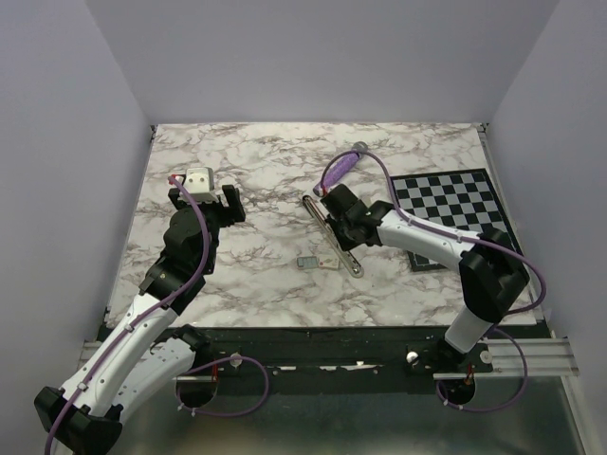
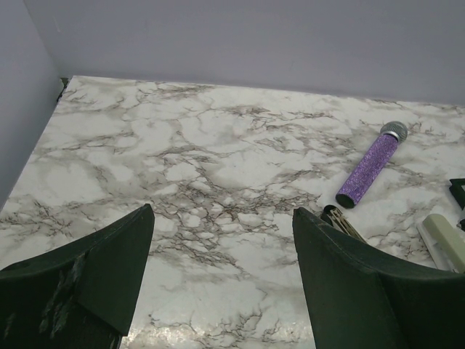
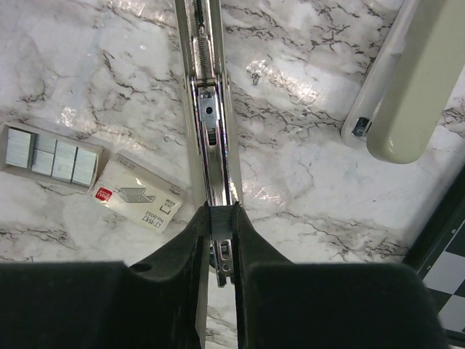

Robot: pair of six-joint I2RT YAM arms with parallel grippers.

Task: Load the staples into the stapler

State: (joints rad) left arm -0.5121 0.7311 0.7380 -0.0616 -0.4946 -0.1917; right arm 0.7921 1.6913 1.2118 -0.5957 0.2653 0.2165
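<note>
The stapler lies open on the marble table; its shiny metal rail (image 3: pixel 211 109) runs up the right wrist view and its beige cover (image 3: pixel 421 80) is swung off to the right. It shows mid-table in the top view (image 1: pixel 334 242). My right gripper (image 3: pixel 220 218) is shut on a small grey staple block (image 3: pixel 222 224), held right over the rail's near end. The cream-white staples box (image 3: pixel 138 196) and a tray of grey staple blocks (image 3: pixel 51 156) lie just left of the rail. My left gripper (image 2: pixel 221 254) is open and empty, well left of the stapler (image 2: pixel 341 222).
A purple glittery cylinder with a grey tip (image 1: pixel 341 168) lies just behind the stapler; it also shows in the left wrist view (image 2: pixel 369 174). A black-and-white chessboard mat (image 1: pixel 450 213) lies at the right. Grey walls close in the table on three sides.
</note>
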